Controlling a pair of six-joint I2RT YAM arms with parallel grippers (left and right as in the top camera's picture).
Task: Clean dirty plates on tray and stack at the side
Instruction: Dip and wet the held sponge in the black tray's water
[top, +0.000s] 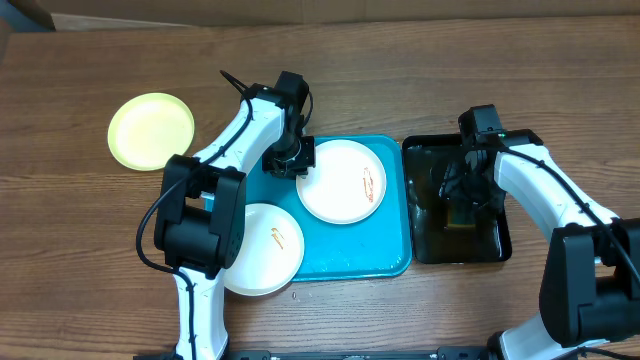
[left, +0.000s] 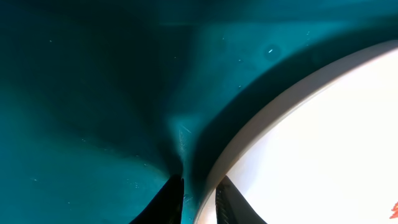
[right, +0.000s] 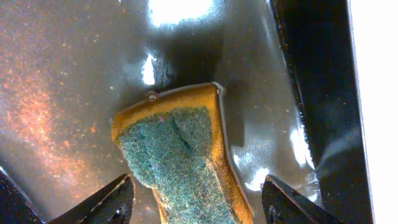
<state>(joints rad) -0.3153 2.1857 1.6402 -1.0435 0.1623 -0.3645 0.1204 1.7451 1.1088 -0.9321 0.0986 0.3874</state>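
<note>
The turquoise tray (top: 360, 250) is seen at the middle of the wooden table (top: 400, 70), its long sides running left to right. The upper white plate (top: 345, 180) is laid flat on the tray floor toward the far right corner, and an orange-red smear is carried near its right edge. The lower white plate (top: 270, 255), likewise smeared, is placed at the near left corner. It is seen to overhang the tray's rim onto the table and is partly covered by the left arm. The yellow-green plate (top: 152, 130) is laid alone on the wood, well apart to the left of the tray.

The left gripper (top: 290, 160) is placed at the left edge of the upper white plate. In the wrist view its fingers (left: 168, 202) are held close together with the plate's rim between them; whether the rim is actually pinched cannot be told.

The black tray (top: 495, 250) is set just beside the turquoise tray's right rim, and a wet, shining floor is shown in it. The right gripper (right: 199, 208) is held over it with its jaws spread wide, on either side of a yellow sponge (right: 180, 155) with a green scouring face; nothing is gripped.

Bare tray floor is left along the near and right sides, and open wood is left along the far edge of the table and around the yellow-green plate
</note>
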